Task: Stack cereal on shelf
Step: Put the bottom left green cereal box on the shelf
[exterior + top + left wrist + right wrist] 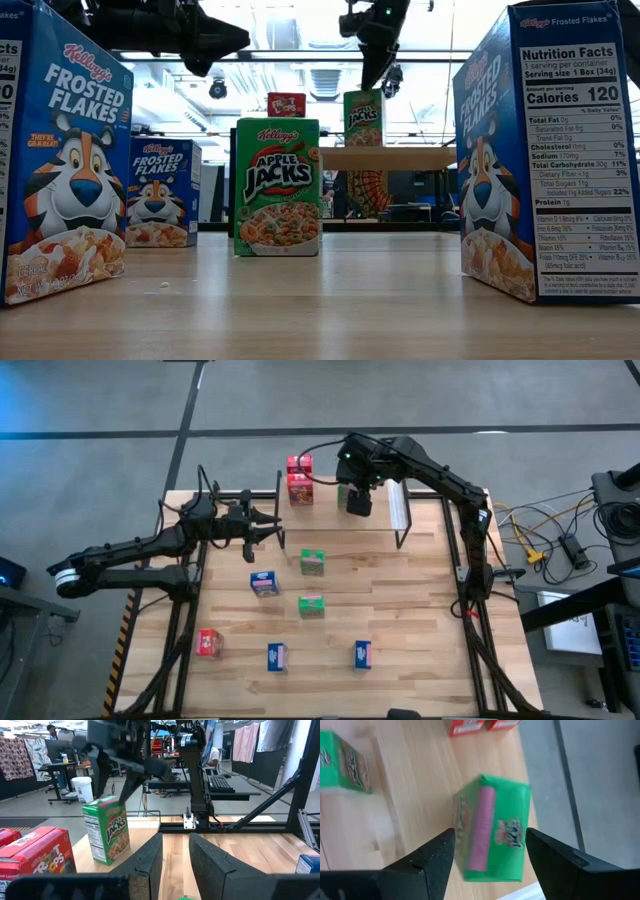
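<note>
Right wrist view: right gripper (490, 855) spread wide around green cereal box (492, 827), untouched.

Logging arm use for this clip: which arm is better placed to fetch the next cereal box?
Left. The left gripper, nearly closed and empty, hovers near the green Apple Jacks cardboard box on the table. The right gripper is above the wooden-topped shelf, straddling another green box.

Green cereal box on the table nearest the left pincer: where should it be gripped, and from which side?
Likely from straight above: the left pincer closes on the green cereal box near its top, across its thin depth. It stands upright with free space all round.
</note>
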You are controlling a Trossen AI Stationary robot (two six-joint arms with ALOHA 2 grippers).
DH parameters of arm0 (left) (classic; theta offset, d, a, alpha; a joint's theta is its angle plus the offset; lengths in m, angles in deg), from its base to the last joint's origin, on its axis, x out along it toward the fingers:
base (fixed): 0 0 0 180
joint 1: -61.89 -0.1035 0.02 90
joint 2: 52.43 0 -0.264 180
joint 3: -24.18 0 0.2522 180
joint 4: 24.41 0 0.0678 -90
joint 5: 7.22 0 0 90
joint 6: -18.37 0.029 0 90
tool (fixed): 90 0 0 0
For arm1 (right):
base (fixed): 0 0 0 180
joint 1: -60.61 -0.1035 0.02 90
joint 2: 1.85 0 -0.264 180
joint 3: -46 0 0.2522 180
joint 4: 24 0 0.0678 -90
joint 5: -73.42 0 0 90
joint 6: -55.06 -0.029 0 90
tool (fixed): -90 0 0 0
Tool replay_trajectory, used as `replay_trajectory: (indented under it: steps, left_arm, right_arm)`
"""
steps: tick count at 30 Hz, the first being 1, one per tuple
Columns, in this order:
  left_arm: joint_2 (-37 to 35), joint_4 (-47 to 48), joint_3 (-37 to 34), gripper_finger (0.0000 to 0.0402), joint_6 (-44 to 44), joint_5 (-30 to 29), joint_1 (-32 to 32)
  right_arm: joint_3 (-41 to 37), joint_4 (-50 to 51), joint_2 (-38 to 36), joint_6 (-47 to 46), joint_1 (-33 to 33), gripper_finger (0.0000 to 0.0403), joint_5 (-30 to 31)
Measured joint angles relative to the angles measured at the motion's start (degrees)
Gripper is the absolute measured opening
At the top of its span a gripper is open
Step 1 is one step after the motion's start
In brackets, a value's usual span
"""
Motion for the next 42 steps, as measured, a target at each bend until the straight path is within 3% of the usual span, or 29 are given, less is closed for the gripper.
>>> replay_trajectory:
  steps: [11, 16, 22, 24, 29, 36, 42]
  left_arm:
    - [0.0, 0.5, 0.0, 0.008, 0.0, 0.0, 0.0]
    - [0.0, 0.5, 0.0, 0.008, 0.0, 0.0, 0.0]
    - [0.0, 0.5, 0.0, 0.008, 0.0, 0.0, 0.0]
    - [0.0, 0.6, 0.0, 0.008, 0.0, 0.0, 0.0]
    - [0.0, 0.6, 0.0, 0.008, 0.0, 0.0, 0.0]
    - [0.0, 0.6, 0.0, 0.008, 0.0, 0.0, 0.0]
    - [0.0, 0.5, 0.0, 0.008, 0.0, 0.0, 0.0]
  right_arm:
    - [1.0, 0.0, -4.9, -6.1, -0.8, 0.02, -2.4]
    - [0.7, 0.2, -7.4, -7.8, -3.3, 0.0135, -6.0]
    - [-3.3, 0.0, -9.4, -10.3, -6.5, 0.0036, -6.1]
    - [-6.4, -0.8, -10.1, -11.0, -7.2, 0.0016, -6.1]
    - [-17.1, -6.1, -12.9, -12.5, -7.6, 0.0013, -5.9]
    - [-36.3, -19.6, -20.4, -14.0, -7.4, 0.0013, 2.7]
    - [-50.0, -33.7, -26.5, -14.3, -5.3, 0.0013, 4.2]
